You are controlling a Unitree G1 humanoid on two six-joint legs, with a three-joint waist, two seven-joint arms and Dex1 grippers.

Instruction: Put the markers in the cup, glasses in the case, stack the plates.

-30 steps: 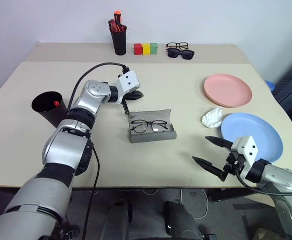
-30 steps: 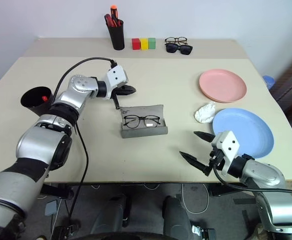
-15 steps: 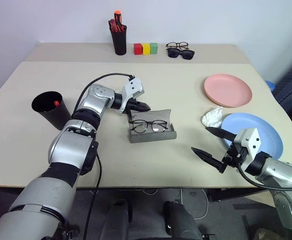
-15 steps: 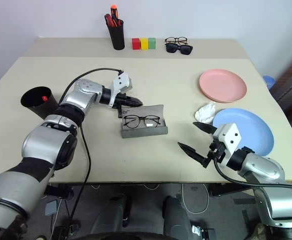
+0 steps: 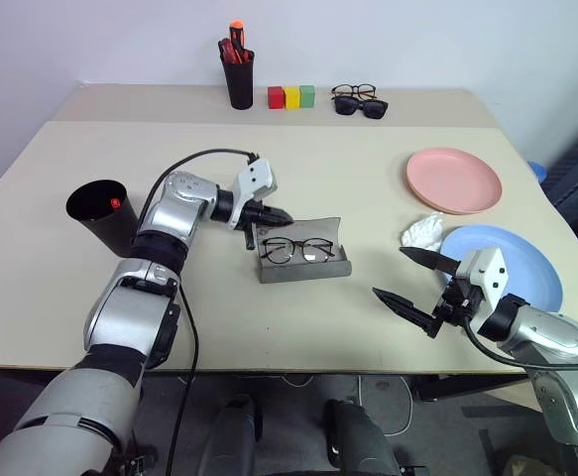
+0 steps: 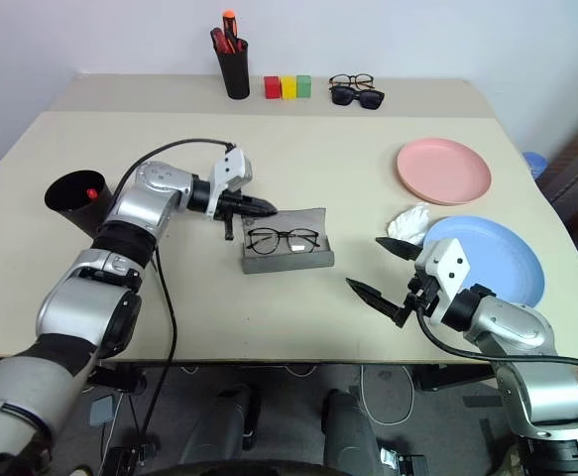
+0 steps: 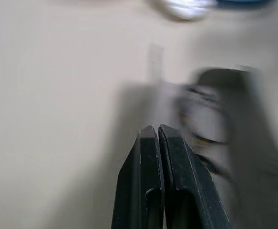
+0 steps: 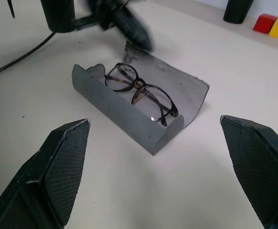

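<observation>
Beige tabletop (image 5: 368, 129) carries everything here, and of the task's three parts the glasses step looks to be the one in hand. Two plates sit on the robot's right, apart and unstacked: the salmon pink plate (image 5: 453, 179) farther back, the light blue plate (image 5: 507, 260) nearer, with a crumpled white wad (image 5: 422, 233) between them. One black cup (image 5: 102, 212) stands on the left with something red showing inside (whether both markers are in it I cannot tell). One grey case (image 5: 302, 252) lies open mid-table, lid raised behind, and one pair of wire-frame glasses (image 8: 141, 93) rests inside it, so what seems left of this step is closing the lid. The left gripper (image 5: 277, 214), fingers pressed together and empty, points at the case's back-left corner just beside the lid edge; my guess is the next move calls for getting those closed tips behind the lid and pushing it forward and down without skidding the light case across the table. The right gripper (image 5: 416, 280) hovers near the blue plate's edge with fingers spread wide, holding nothing. At the back stand one pen holder (image 5: 237, 77), three coloured blocks (image 5: 290, 96) and two further pairs of spectacles (image 5: 359, 99).
</observation>
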